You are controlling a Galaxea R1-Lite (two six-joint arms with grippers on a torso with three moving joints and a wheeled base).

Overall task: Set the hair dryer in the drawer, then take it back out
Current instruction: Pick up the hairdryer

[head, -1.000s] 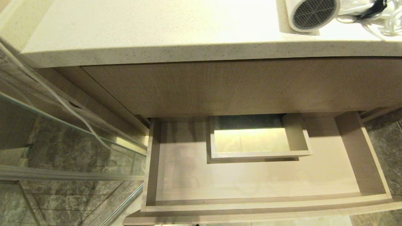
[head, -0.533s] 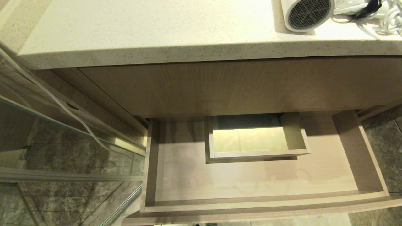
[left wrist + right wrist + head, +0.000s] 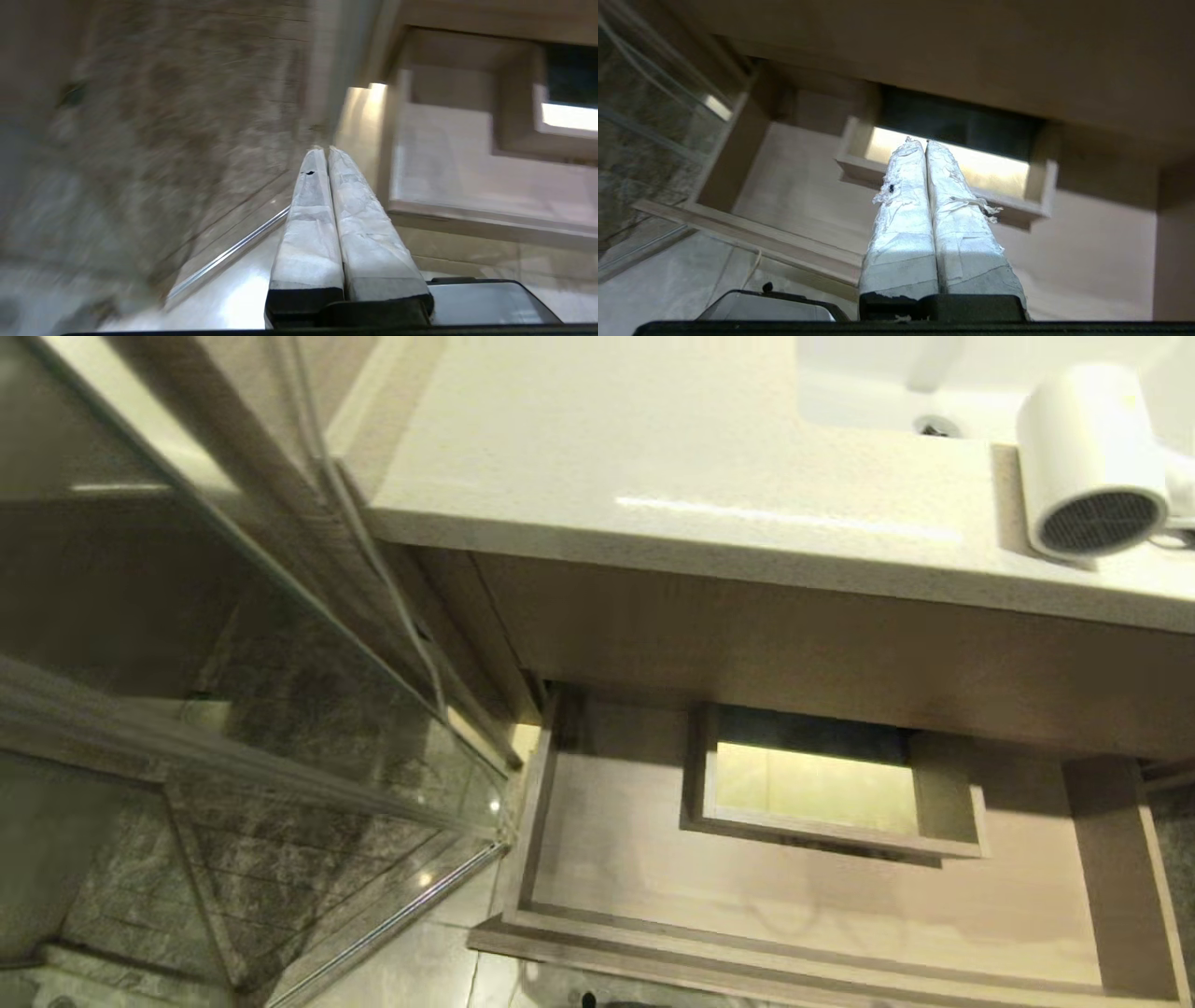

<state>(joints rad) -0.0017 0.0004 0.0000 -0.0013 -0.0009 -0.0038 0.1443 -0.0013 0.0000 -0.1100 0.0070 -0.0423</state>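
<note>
Since a second ago the whole view has swung, because the camera moved and not the things: more of the glass wall point(image 3: 280, 709) shows on the left now, and the sink point(image 3: 896, 392) has come into sight at the back. Nearest, the left gripper point(image 3: 325, 150) hangs low over the pale floor point(image 3: 233, 298), its fingers point(image 3: 308, 224) pressed tight together and holding nothing. By it, the right gripper point(image 3: 924, 142) points at the drawer, fingers point(image 3: 966, 242) tight together too, with nothing in them. Next comes the drawer point(image 3: 803, 919), pulled out wide, with a boxed hole point(image 3: 812, 789) in its middle. Farther back, up on the worktop point(image 3: 653, 476), the hair dryer point(image 3: 1088, 457) lies near the right front edge, just beside the sink, its dark grille facing the front.
</note>
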